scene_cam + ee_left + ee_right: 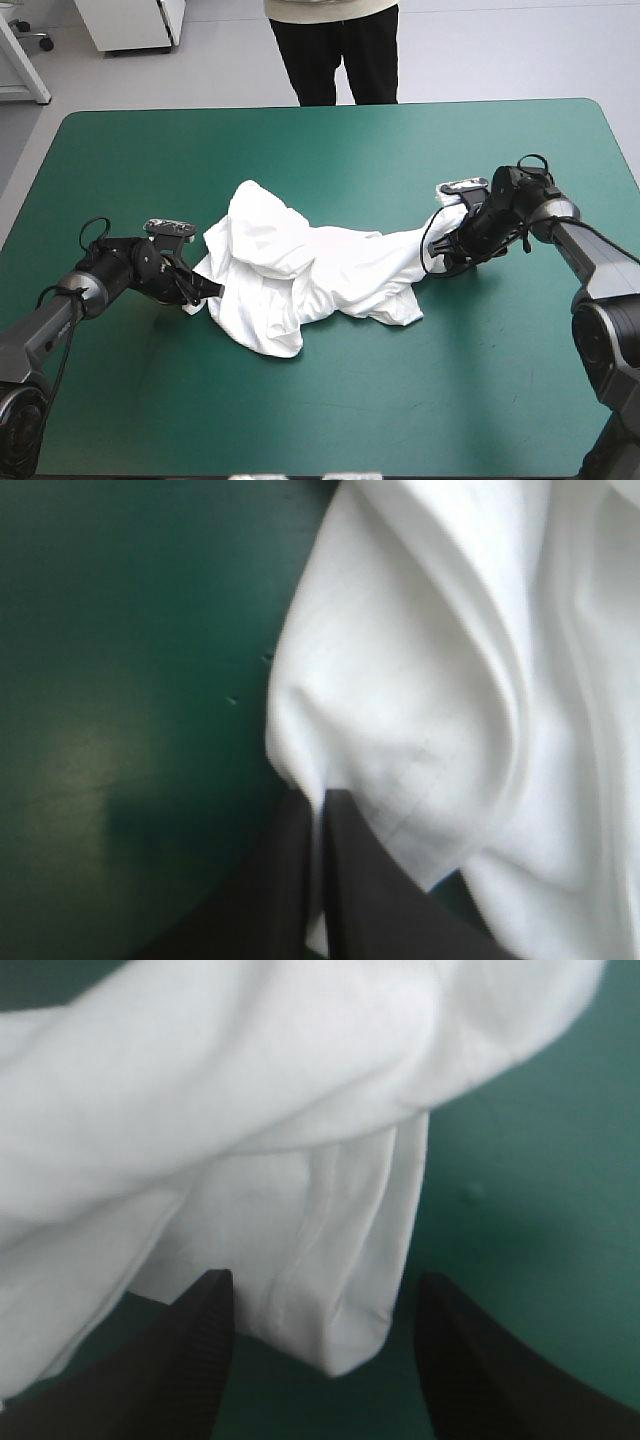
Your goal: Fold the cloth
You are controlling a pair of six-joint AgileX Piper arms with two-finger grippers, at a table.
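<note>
The white T-shirt (300, 265) lies crumpled across the middle of the teal-green table, stretched sideways between both arms. At its left edge my left gripper (203, 292) is shut on the T-shirt; in the left wrist view the black fingers (355, 880) meet in a point with a fold of T-shirt (420, 680) pinched between them. At the cloth's right end my right gripper (452, 243) stands open low over the table. In the right wrist view its gripper (325, 1305) has a hemmed corner of the T-shirt (330, 1260) lying between the spread fingers.
Bare teal-green cover (330, 420) stretches along the near side of the table and along the far side (330, 140). A person stands beyond the far edge, away from the table top.
</note>
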